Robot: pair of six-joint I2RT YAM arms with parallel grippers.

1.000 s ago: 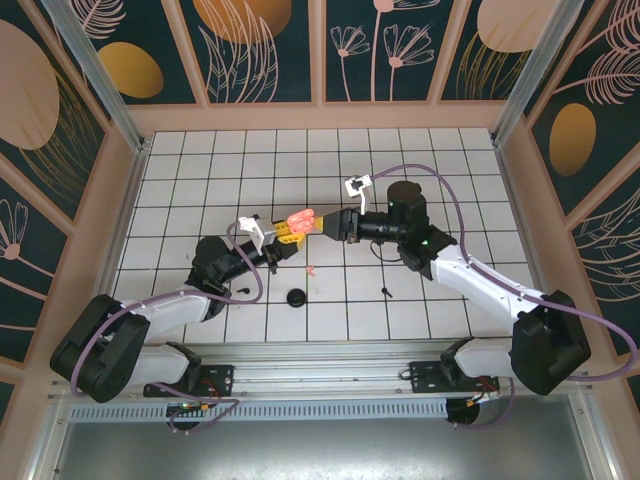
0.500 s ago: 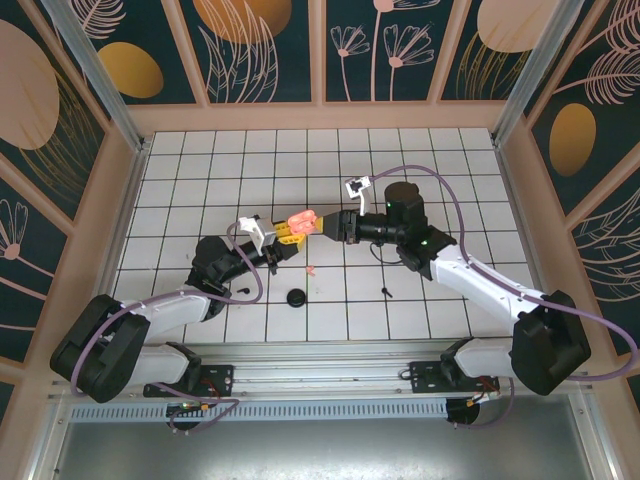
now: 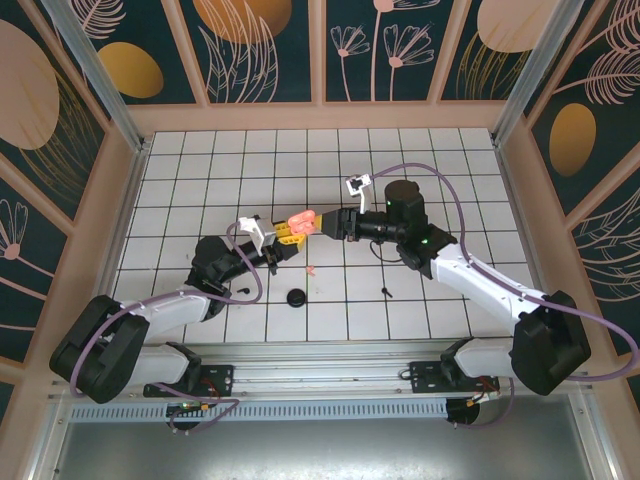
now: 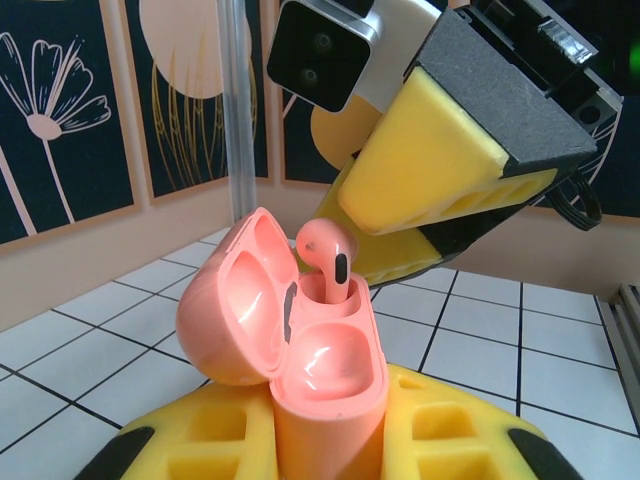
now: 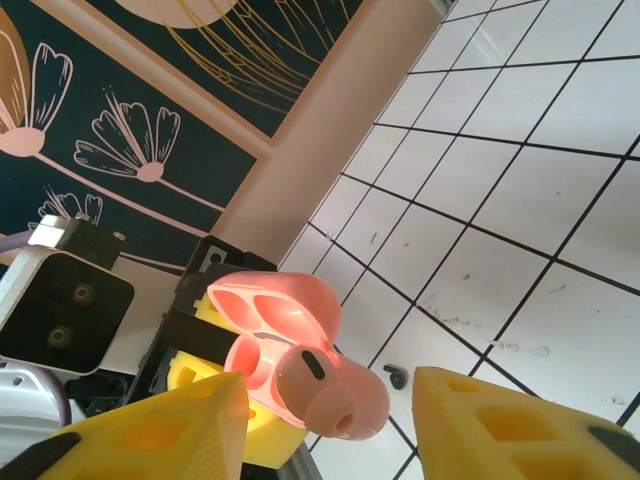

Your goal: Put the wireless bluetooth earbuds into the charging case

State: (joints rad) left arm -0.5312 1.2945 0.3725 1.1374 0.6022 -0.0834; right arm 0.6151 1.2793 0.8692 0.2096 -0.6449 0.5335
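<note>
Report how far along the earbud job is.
Done: one pink earbud stands stem-down in the open case, whose other slot is empty. In hand: the left gripper is shut on the case; the right gripper has its jaws open either side of that earbud, not touching it. Left: a second pink earbud lies on the tiles, as do two black earbuds.

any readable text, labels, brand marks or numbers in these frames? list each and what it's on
No readable text in these frames.
Pink charging case: no logo or print visible.
Pink earbud: plain, no marking.
Wall panels: flower and leaf drawings, no words.
Wrist camera housing: two lenses, no label legible.
Black disc: too small to tell.
</note>
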